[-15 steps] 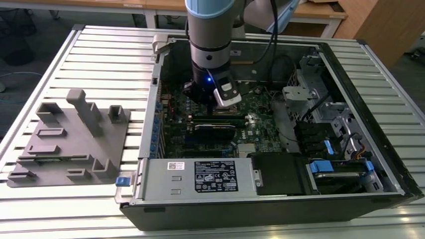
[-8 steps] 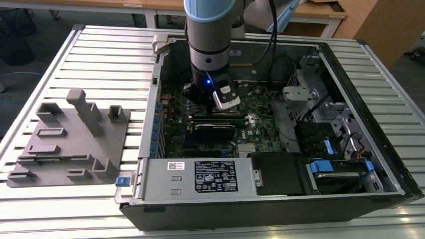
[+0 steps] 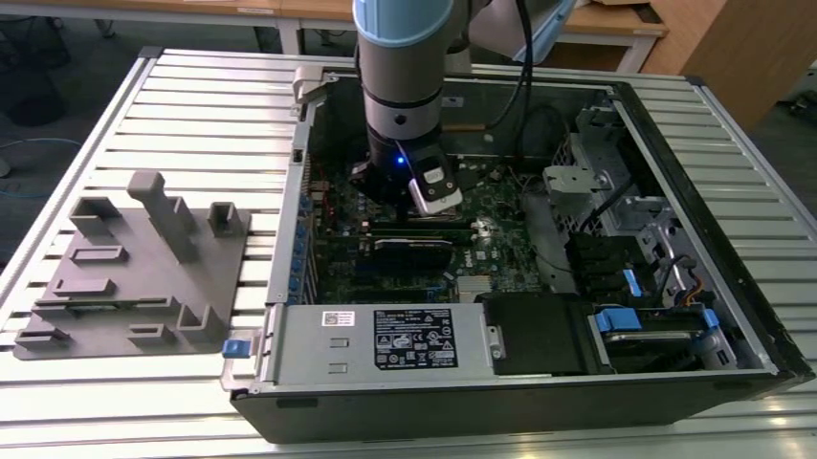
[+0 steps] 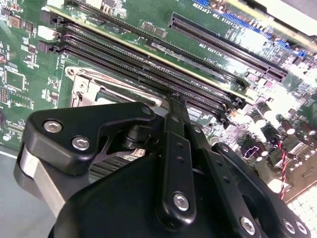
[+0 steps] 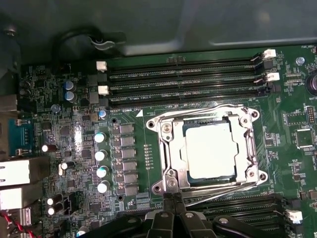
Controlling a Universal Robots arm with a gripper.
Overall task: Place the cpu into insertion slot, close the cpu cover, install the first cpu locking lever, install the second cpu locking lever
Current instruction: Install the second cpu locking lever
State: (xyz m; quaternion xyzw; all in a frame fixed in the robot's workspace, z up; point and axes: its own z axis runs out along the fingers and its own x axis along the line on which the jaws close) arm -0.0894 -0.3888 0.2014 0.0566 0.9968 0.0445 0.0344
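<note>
Dull silver metal is shown where the cpu (image 5: 208, 150) is seated in the insertion slot (image 5: 171, 148) beneath the lowered cpu cover (image 5: 246, 144), while the gripper (image 5: 173, 197), jaws pinched together and holding nothing, is poised at the frame's edge.

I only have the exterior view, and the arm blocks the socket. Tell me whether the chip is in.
Observer: In the first wrist view the cpu lies in the insertion slot, silver top up.
Operator: Report the cover.
Observer: The cpu cover lies flat, framing the chip through its cut-out centre.
Operator: Give me the gripper's place.
Observer: In both wrist views the gripper is shut, with its tips at one corner of the socket's metal rim. I cannot tell whether they touch it.
</note>
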